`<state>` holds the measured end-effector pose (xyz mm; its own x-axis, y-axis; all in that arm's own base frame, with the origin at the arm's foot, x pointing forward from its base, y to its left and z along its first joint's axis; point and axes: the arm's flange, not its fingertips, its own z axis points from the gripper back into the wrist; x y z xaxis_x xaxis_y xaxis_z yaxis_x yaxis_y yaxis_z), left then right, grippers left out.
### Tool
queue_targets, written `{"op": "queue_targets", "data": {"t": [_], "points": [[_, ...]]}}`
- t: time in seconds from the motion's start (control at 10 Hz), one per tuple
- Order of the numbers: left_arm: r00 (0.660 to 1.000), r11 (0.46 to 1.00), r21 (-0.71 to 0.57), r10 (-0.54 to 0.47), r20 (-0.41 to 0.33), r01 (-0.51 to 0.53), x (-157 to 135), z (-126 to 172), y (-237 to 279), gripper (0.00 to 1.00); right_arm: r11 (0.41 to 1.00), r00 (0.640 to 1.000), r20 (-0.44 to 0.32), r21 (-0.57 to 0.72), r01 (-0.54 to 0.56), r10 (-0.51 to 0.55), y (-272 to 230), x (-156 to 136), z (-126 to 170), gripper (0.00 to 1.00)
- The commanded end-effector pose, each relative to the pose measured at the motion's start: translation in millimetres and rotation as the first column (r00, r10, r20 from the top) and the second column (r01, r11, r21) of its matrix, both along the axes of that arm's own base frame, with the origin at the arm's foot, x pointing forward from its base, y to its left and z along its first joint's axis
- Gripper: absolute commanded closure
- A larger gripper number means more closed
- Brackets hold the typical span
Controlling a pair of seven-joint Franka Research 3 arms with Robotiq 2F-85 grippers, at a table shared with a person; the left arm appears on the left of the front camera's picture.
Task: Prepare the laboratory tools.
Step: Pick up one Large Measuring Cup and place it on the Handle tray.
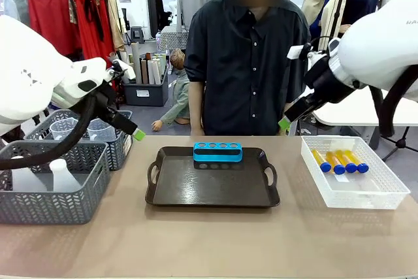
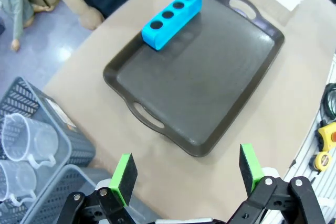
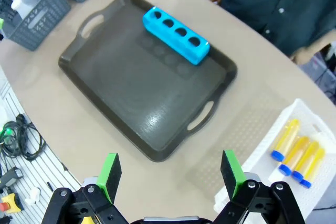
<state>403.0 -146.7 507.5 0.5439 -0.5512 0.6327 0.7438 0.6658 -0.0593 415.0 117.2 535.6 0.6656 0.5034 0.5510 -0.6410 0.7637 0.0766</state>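
The left pincer [image 2: 187, 171] and right pincer [image 3: 170, 172] hang spread and empty above the desk [image 1: 209, 246], probably so each fetches from its own flank: flask [image 1: 60, 173] and beakers [image 1: 101, 129] in the grey baskets [image 1: 72, 210], amber tubes [image 1: 339, 161] in the white bin [image 1: 366, 199]. The blue rack [image 1: 217, 151] stands empty at the tray's [image 1: 202, 191] far edge, apparently leaving room in front. Mesh and the left arm's cable [image 1: 65, 145] half-hide the flask.

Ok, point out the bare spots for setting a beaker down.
The tray floor on the near side of the rack; the table strip along the near edge; the gap between tray and bin. Crowded: the baskets at left.
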Motion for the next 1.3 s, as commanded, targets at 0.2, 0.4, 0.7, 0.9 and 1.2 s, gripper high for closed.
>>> {"op": "queue_targets", "data": {"t": [0.2, 0.4, 0.7, 0.9, 1.2], "points": [[0.998, 1.0, 0.012, -0.004, 0.067, 0.003, 11, 20, 4, 0.0, 0.997, 0.999, 0.019, 0.061, -0.044, 0.043, -17, 0, 24, 0.0], [0.996, 1.0, 0.015, -0.001, 0.09, 0.0, 15, 30, 5, 0.0, 0.996, 0.999, 0.014, 0.082, -0.039, 0.038, -22, -5, 33, 0.0], [0.994, 1.0, 0.024, -0.014, 0.109, 0.011, 13, 41, 1, 0.0, 0.995, 0.999, 0.014, 0.095, -0.038, 0.036, -23, -15, 42, 0.0], [0.994, 1.0, 0.019, -0.025, 0.109, 0.024, 10, 42, 0, 0.0, 0.996, 0.999, 0.024, 0.09, -0.028, 0.026, -26, -20, 49, 0.0], [0.995, 1.0, 0.004, -0.008, 0.095, 0.008, 9, 43, -3, 0.0, 0.997, 1.0, 0.024, 0.08, -0.008, 0.006, -23, -21, 48, 0.0]]}}
